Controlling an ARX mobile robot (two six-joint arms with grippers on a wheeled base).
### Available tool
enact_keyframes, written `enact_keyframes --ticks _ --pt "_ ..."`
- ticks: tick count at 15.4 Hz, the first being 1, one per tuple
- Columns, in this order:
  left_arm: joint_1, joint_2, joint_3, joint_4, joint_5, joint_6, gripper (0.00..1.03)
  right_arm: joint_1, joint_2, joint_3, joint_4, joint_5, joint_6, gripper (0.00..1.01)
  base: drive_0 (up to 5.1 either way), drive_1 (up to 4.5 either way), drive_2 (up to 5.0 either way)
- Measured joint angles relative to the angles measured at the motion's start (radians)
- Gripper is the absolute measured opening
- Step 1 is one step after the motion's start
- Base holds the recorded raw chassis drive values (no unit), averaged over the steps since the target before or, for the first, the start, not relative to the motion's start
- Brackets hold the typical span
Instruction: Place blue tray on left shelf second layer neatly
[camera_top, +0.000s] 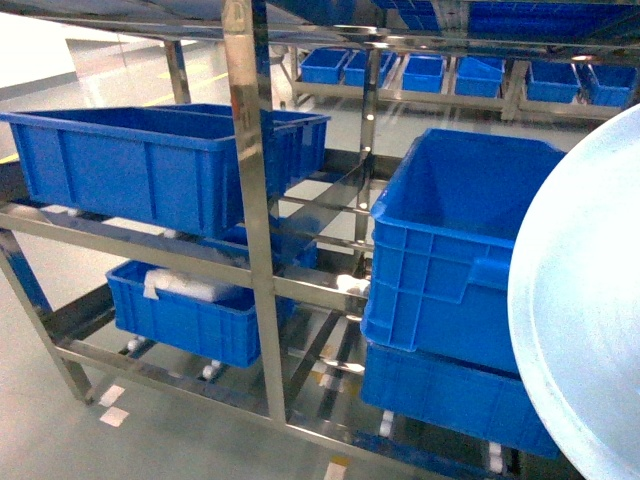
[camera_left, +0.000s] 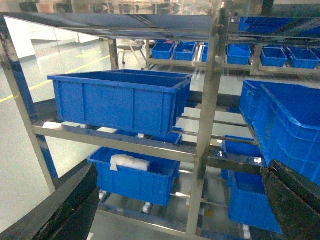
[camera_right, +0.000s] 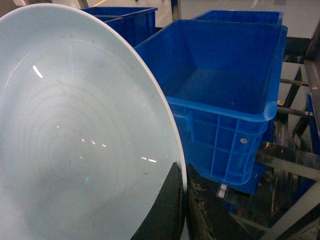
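Steel rack (camera_top: 250, 200); pale ringed tray (camera_right: 75, 140).

A glossy pale floor (camera_top: 120, 70) reflects bright light, with a yellow line (camera_left: 75, 70) painted across it. Far behind, a low rack (camera_top: 400, 98) carries a row of blue bins (camera_top: 470, 75).

No text, label, brand, number or sign can be read in any of the three views. A pale patch is seen on the white bundle (camera_left: 129, 162) in the lower crate (camera_left: 134, 178) at about seven o'clock, but nothing written on it can be made out.
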Motion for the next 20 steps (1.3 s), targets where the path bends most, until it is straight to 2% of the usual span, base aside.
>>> enact_keyframes --ticks 5,19,20 --pt "0.000 0.000 0.000 0.000 0.000 0.000 0.98 0.000 -0.001 0.000 0.002 0.000 0.000 0.02 -1.5 -1.54 -1.5" --pt "0.000 0.000 0.000 0.000 0.000 0.000 0.98 0.000 0.006 0.000 0.000 -0.003 0.000 0.02 0.1 4.34 -4.1" --pt "0.000 0.000 0.000 0.000 0.000 0.000 0.98 0.000 0.005 0.000 0.000 -0.003 0.000 0.02 -1.6 -1.57 -1.6"
